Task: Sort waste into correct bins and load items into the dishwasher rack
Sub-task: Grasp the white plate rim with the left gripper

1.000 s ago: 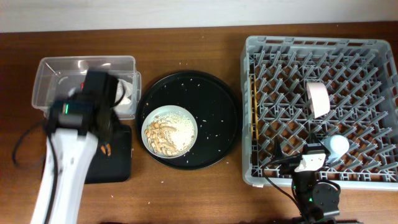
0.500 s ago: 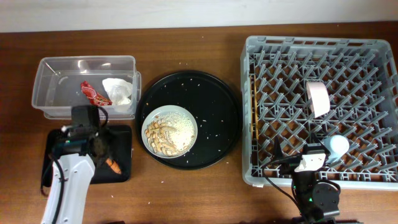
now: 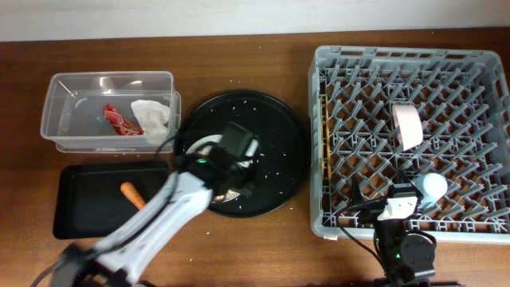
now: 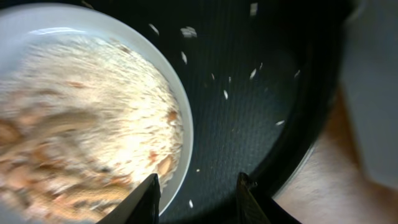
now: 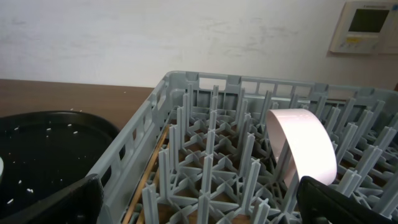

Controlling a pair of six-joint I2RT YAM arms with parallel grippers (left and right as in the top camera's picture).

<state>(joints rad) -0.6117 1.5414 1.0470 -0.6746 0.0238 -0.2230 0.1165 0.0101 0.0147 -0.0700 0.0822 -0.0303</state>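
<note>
My left gripper (image 3: 233, 163) is open and low over the white bowl (image 3: 201, 145) of rice and beige scraps on the round black tray (image 3: 275, 127). In the left wrist view the bowl's rim (image 4: 177, 99) runs between the open fingers (image 4: 199, 196). The red wrapper (image 3: 119, 119) and white napkin (image 3: 151, 116) lie in the clear tub (image 3: 64, 88). The carrot piece (image 3: 131, 194) lies in the shallow black tray (image 3: 84, 211). The pale dish (image 3: 408, 126) stands in the grey rack (image 3: 414, 60), with the small cup (image 3: 433, 186) and chopsticks (image 3: 322, 151). My right gripper (image 3: 396, 209) is open at the rack's front edge, holding nothing.
Loose rice grains dot the round tray (image 4: 249, 74) and the wooden table (image 3: 239, 40). The right wrist view shows rack pegs (image 5: 211, 155), the dish (image 5: 301, 146) and a chopstick (image 5: 149, 180) along the rack's left wall, between the open fingers (image 5: 205, 211).
My left arm has swung right from the black tray to the bowl. The carrot piece now lies free in the black tray. The right arm has not moved.
</note>
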